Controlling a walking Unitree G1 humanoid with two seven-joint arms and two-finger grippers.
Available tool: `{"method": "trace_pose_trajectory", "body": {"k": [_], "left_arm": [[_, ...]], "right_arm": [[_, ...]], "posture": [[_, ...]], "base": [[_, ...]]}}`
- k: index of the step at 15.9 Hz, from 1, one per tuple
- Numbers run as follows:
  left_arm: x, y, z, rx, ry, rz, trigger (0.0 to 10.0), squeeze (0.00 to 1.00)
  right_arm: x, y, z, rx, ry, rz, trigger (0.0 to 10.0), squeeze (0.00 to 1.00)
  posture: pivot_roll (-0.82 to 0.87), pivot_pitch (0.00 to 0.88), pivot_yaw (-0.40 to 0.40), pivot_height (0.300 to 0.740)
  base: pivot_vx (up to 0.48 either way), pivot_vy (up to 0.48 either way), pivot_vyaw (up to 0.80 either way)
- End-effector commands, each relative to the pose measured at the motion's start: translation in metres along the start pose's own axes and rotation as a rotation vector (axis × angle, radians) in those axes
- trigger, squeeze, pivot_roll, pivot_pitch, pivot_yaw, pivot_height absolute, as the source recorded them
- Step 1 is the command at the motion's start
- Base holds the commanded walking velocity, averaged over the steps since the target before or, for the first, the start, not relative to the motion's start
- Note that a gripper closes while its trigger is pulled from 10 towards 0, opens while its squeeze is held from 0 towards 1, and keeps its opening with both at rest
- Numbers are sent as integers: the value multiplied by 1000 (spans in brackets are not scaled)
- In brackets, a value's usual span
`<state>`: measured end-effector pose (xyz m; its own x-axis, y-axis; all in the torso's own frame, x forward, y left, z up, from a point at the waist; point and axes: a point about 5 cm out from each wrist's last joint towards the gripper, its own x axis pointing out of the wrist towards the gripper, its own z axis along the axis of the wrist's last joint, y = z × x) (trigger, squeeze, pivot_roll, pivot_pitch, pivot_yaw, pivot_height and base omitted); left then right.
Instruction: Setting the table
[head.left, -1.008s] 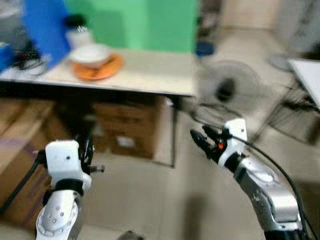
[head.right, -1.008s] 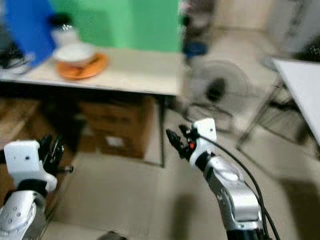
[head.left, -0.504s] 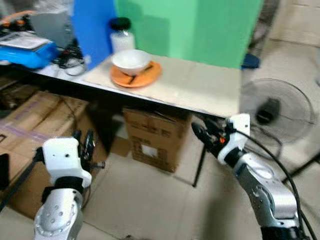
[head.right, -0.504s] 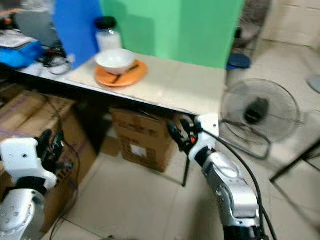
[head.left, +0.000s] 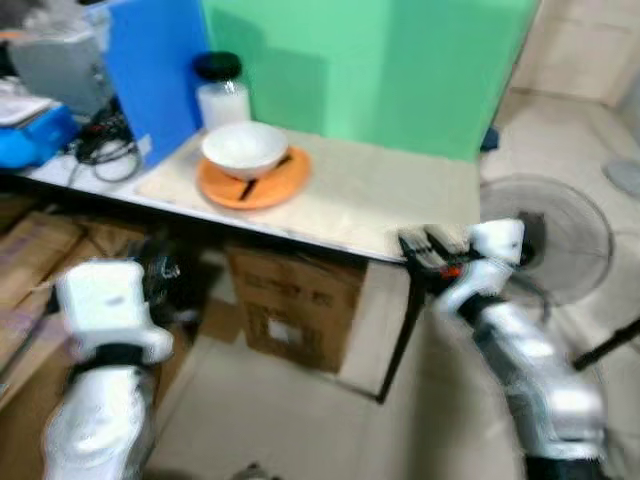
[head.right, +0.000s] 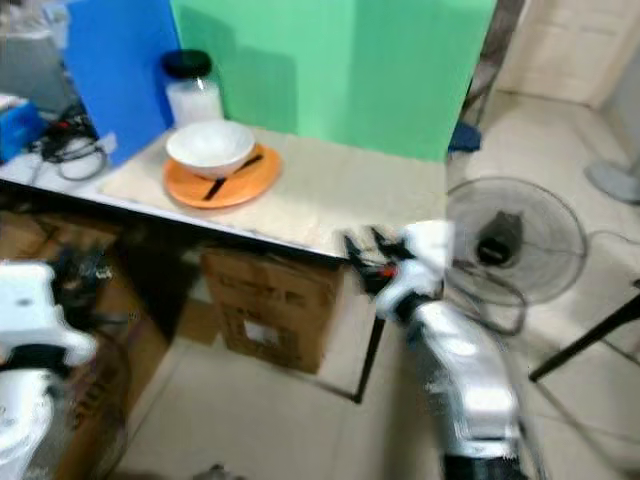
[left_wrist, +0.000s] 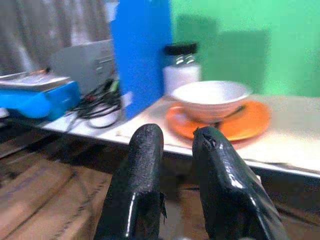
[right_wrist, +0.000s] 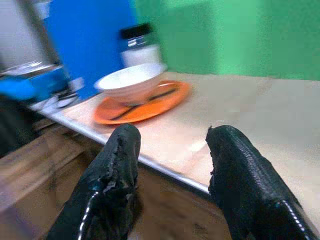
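White bowl (head.left: 243, 149) sits on the orange plate (head.left: 252, 181) at the worktop (head.left: 400, 200) back-left, dark utensil alongside. Right pincer (right_wrist: 172, 165) spread near the edge, left pincer (left_wrist: 172, 165) narrowly parted, in front of the table. Both empty; setting looks barely begun.

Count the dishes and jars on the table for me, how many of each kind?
White bowl: 1
Orange plate: 1
Black-lidded jar: 1
Dark utensil on the plate: 1
Total: 4
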<state>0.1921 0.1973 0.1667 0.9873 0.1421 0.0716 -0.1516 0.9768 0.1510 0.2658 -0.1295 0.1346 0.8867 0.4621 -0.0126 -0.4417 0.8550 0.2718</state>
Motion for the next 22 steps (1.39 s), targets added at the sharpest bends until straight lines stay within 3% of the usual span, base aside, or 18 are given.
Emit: {"method": "trace_pose_trajectory", "body": {"k": [1,5,11,16,22], "left_arm": [[0,-3,1,3,-1,-39,10000,0],[10,-4,2,-2,-3,-64,10000,0],[14,-5,-4,-47,28,-66,10000,0],[15,-7,-7,-50,51,-60,10000,0],[9,-8,-11,-59,71,-43,10000,0]], "right_arm": [[-4,-8,8,-27,-27,-47,10000,0],[-9,-19,8,-48,-25,-124,10000,0],[-15,-16,7,-53,-25,-139,10000,0],[-15,-20,7,-97,-15,-183,10000,0],[-9,-16,-1,-78,56,-125,10000,0]], "posture": [[18,23,14,740],[2,33,28,740],[-16,33,42,740],[-17,31,33,740],[-3,33,18,740]], "base": [[330,0,0],[330,0,-400],[330,0,-800],[236,0,0],[0,108,0]]}}
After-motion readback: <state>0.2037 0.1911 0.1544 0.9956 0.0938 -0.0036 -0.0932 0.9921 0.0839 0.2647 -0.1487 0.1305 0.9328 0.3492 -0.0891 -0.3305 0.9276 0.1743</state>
